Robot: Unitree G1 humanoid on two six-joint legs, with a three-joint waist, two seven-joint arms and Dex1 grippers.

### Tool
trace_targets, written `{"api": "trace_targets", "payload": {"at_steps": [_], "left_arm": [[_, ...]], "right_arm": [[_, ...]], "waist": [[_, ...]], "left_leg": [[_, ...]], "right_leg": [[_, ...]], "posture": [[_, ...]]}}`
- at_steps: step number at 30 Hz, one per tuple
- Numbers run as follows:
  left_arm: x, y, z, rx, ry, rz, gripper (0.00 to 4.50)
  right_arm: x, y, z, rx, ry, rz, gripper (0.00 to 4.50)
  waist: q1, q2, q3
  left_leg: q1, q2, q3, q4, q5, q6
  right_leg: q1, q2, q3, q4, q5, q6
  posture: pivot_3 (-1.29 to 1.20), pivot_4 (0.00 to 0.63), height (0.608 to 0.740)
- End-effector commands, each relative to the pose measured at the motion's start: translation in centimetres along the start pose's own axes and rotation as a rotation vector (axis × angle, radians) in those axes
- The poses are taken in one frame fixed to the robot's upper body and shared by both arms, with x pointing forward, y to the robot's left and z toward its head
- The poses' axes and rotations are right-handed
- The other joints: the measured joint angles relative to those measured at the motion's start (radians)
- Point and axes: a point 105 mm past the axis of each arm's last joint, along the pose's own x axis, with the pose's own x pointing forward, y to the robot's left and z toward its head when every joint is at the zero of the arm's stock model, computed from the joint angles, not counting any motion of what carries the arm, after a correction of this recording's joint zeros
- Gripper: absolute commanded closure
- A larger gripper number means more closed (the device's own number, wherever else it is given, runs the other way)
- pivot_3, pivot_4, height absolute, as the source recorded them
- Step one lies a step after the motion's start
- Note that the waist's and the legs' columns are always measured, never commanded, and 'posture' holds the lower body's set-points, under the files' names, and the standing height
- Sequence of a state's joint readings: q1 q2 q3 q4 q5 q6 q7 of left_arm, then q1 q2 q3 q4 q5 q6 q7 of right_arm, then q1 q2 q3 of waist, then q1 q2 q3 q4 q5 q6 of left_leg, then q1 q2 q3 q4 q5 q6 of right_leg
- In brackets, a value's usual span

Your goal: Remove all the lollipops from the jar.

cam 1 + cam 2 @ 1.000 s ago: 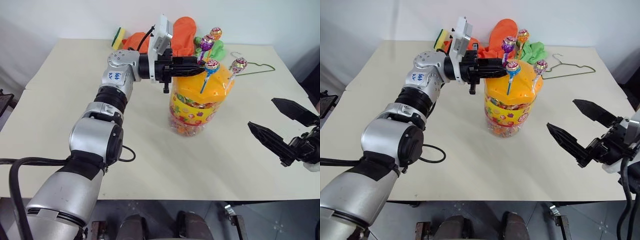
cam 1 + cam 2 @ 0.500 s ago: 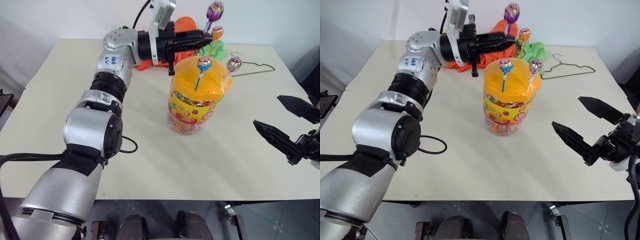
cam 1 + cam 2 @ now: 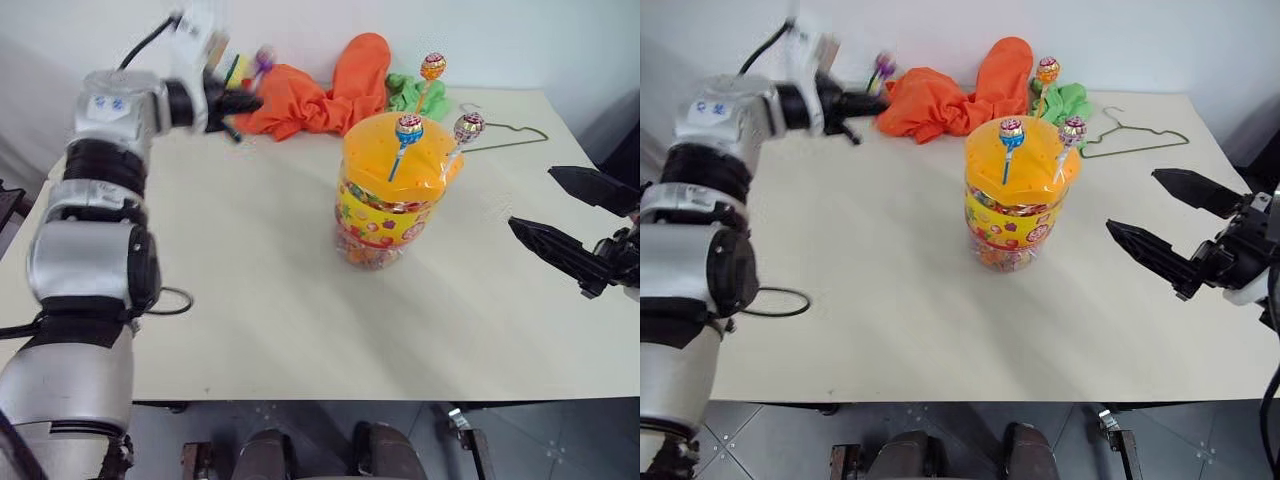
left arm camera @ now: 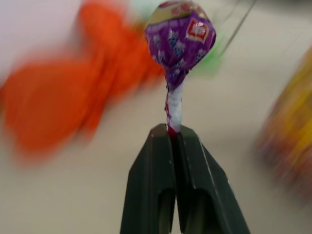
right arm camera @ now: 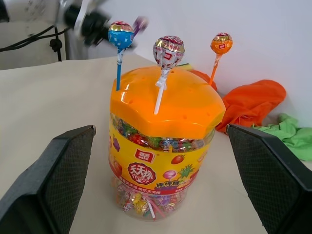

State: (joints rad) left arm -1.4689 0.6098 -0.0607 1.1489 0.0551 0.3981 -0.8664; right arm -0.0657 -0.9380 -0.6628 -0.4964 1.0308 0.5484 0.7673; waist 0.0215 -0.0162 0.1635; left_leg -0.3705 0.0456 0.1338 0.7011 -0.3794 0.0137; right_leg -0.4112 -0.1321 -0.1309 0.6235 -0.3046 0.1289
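- My left claw (image 4: 173, 134) is pinching the purple lollipop (image 4: 179, 41) by its stick, out over the cream table (image 3: 250, 270) near the orange cloth (image 3: 300, 100).
- My right claw (image 3: 1175, 225) is gaping wide, gripping nothing, beside the jar (image 3: 390, 190), which is carrying three lollipops (image 3: 408, 128) mid-table.
- A white wall (image 3: 500, 40) is backing the table.

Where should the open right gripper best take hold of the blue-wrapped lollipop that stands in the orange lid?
Grip the thin blue stick just under the head of the blue-wrapped lollipop, above the domed orange lid. Come from above with the right gripper, probably from its own side: the stick stands nearly upright, and the silver-wrapped lollipop stands close beside it.
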Motion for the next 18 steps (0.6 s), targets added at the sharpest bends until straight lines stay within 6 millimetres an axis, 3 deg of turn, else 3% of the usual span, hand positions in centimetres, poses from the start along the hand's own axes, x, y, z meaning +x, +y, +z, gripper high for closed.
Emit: {"api": "trace_targets", "payload": {"at_steps": [1,4,9,15,18], "left_arm": [[-1.2,1.9,-3.1,-0.010,0.175,0.137,4.48],[-3.1,3.1,-8.6,-0.158,0.383,0.230,4.48],[-6.2,4.2,-13.8,-0.262,0.589,0.348,4.48],[-7.8,4.6,-15.5,-0.338,0.656,0.411,4.48],[-7.4,4.1,-14.5,-0.357,0.623,0.367,3.76]], "right_arm": [[0.5,-0.2,0.2,-0.019,-0.002,0.037,0.00],[1.6,-0.3,0.0,-0.002,-0.026,0.071,0.00],[2.5,-0.4,-0.4,0.010,-0.039,0.102,0.00],[2.9,-0.6,-0.6,0.008,-0.044,0.113,0.00],[2.8,-0.5,-0.5,0.004,-0.047,0.116,0.00]], "waist": [[0.002,-0.001,0.001],[0.002,-0.006,0.004],[-0.002,-0.005,0.004],[-0.004,-0.005,0.004],[-0.003,-0.005,0.004]], "left_leg": [[0.000,0.000,0.000,0.000,0.000,0.000],[-0.002,0.000,-0.001,0.002,0.000,0.000],[-0.001,0.000,-0.001,0.002,0.000,0.000],[-0.001,0.000,-0.001,0.002,0.000,0.000],[-0.001,0.000,0.000,0.002,0.000,0.000]], "right_leg": [[0.000,0.000,0.000,0.000,0.000,0.000],[0.000,0.000,-0.001,0.001,0.000,0.000],[-0.001,0.000,-0.002,0.001,0.000,0.000],[0.000,0.000,-0.001,0.002,0.000,0.000],[0.000,0.000,-0.001,0.003,0.000,0.000]], "posture": [[0.00,0.150,0.740],[0.00,0.150,0.740],[0.00,0.150,0.740],[0.00,0.150,0.740],[0.00,0.150,0.740]]}}
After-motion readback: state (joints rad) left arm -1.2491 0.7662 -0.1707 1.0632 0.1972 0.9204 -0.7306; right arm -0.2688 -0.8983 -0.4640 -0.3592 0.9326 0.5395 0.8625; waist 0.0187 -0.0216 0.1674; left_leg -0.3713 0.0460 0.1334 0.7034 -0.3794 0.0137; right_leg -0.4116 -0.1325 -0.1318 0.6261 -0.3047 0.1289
